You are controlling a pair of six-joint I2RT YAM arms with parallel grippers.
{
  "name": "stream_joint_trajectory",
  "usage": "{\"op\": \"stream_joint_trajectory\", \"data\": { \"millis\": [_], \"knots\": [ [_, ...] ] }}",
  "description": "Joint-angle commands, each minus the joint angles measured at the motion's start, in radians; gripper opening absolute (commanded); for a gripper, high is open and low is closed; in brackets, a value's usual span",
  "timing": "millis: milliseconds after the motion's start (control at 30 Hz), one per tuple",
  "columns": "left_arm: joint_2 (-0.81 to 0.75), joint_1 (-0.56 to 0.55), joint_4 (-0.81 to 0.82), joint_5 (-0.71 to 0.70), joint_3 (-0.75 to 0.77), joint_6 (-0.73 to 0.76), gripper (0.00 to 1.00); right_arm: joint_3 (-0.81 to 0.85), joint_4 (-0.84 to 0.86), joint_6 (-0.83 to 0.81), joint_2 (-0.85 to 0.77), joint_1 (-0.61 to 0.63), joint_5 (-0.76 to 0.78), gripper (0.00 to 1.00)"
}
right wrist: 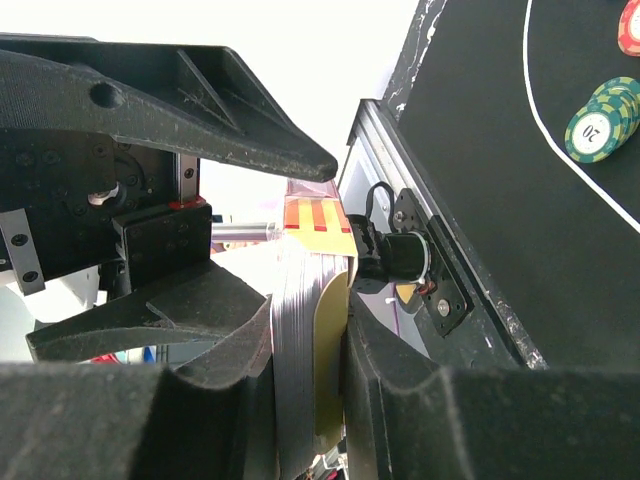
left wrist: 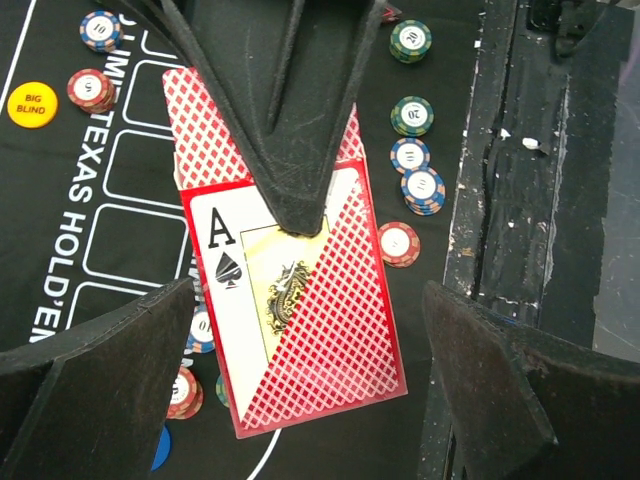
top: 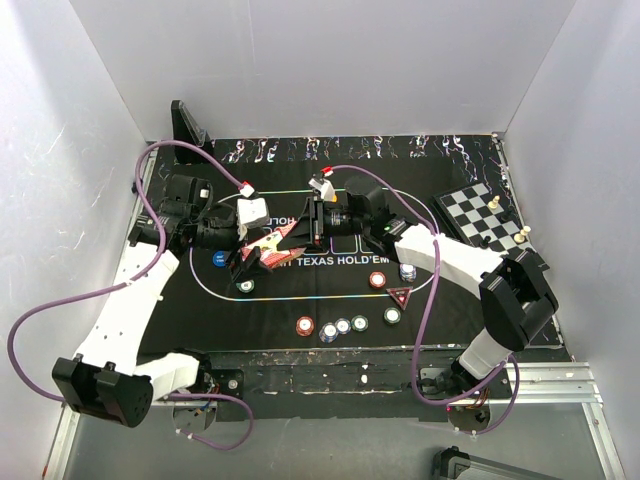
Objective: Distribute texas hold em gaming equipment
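Beneath the wide-spread left claw point(left wrist: 305, 300), the right claw point(right wrist: 310, 385) pinches a card deck point(right wrist: 298, 300), its ace point(left wrist: 226, 250) half covered.

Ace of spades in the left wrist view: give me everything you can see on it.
The ace of spades is a white-faced card, face toward the camera: black A, spade pip, gold-and-black centre emblem. A red-backed card crosses it diagonally, hiding its right and lower part; a second red-backed card sits behind its top. A black fingertip of the right gripper, which clamps the deck, covers its upper edge.
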Motion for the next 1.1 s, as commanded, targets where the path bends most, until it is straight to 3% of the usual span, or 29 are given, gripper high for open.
{"op": "stream_joint_trajectory", "data": {
  "millis": [0, 467, 733, 967, 1067],
  "knots": [
    [0.004, 0.006, -0.086, 0.062, 0.050, 0.080, 0.98, 0.067, 0.040, -0.006, -0.013, 0.003, -0.024, 0.13],
    [-0.066, 0.006, -0.018, -0.062, -0.024, 0.096, 0.85, 0.101, 0.079, 0.040, 0.021, 0.008, -0.024, 0.12],
    [-0.033, 0.007, -0.029, -0.059, -0.018, 0.109, 0.70, 0.109, 0.057, 0.040, 0.023, 0.028, 0.002, 0.12],
    [-0.006, 0.006, -0.021, -0.069, -0.021, 0.126, 0.72, 0.133, 0.004, 0.014, 0.021, 0.048, 0.035, 0.12],
    [-0.025, 0.007, -0.003, -0.077, -0.041, 0.123, 0.78, 0.141, -0.027, 0.002, 0.018, 0.051, 0.054, 0.11]
  ]
}}
